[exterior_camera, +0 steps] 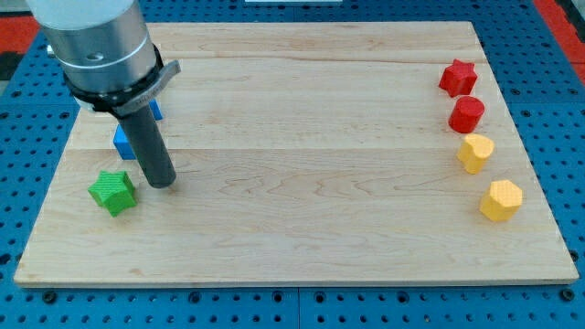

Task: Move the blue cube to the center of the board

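A blue cube point(122, 143) lies at the view's left on the wooden board point(311, 174), partly hidden behind my dark rod. Another blue block point(154, 111) shows just above it, mostly covered by the arm's grey body; its shape cannot be made out. My tip point(162, 184) rests on the board just below and to the right of the blue cube, and right of a green star block point(112, 192).
At the view's right edge stand a red star block point(458, 78), a red rounded block point(466, 114), a yellow block point(475, 153) and a yellow hexagonal block point(501, 200). The board lies on a blue perforated table point(567, 137).
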{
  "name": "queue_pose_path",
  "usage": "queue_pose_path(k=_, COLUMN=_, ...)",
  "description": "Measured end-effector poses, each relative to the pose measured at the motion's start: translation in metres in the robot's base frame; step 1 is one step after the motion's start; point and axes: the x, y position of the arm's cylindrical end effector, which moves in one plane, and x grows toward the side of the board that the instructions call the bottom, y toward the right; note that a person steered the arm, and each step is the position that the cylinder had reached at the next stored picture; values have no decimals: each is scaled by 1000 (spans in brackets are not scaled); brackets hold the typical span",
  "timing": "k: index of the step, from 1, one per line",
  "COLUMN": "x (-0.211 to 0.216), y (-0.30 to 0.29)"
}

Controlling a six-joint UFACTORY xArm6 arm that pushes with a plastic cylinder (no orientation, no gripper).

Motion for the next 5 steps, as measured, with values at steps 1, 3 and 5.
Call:
queue_pose_path(k=1, x=-5, y=-33)
queue_pose_path(k=3, x=-35, y=-99)
queue_pose_path(k=5, x=-73, y=-39)
